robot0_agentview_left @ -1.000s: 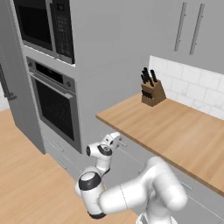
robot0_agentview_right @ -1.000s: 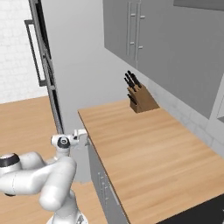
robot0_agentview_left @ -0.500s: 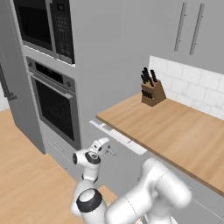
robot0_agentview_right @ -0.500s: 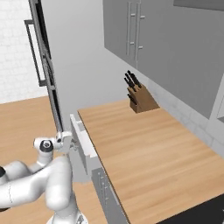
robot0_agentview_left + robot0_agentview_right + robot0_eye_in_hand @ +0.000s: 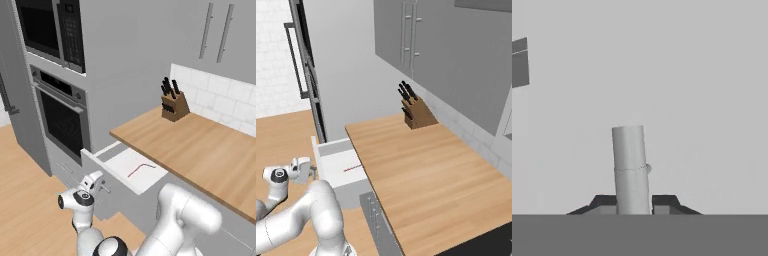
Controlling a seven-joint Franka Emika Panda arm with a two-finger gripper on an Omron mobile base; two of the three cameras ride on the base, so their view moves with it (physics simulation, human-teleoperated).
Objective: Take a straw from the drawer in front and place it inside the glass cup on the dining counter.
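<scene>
tool [image 5: 100,182]: nearest item, at the drawer front, tips pressed in on the slim bar handle [image 5: 631,170], which stands between them in the hand view; pinching the handle, nothing else held.
drawer [image 5: 116,169]: pulled well out below the tabletop edge, white inside showing; opening step judged done or nearly so.
straw [image 5: 140,168]: thin, red, bent end, lying flat on the drawer floor, apart from the tool; not yet picked up.
tabletop [image 5: 210,150]: light wood, above and behind the drawer, carrying a knife block [image 5: 171,102] at the back.
remaining, as judged: release handle, take straw, carry it to the cup, drop it in.
</scene>
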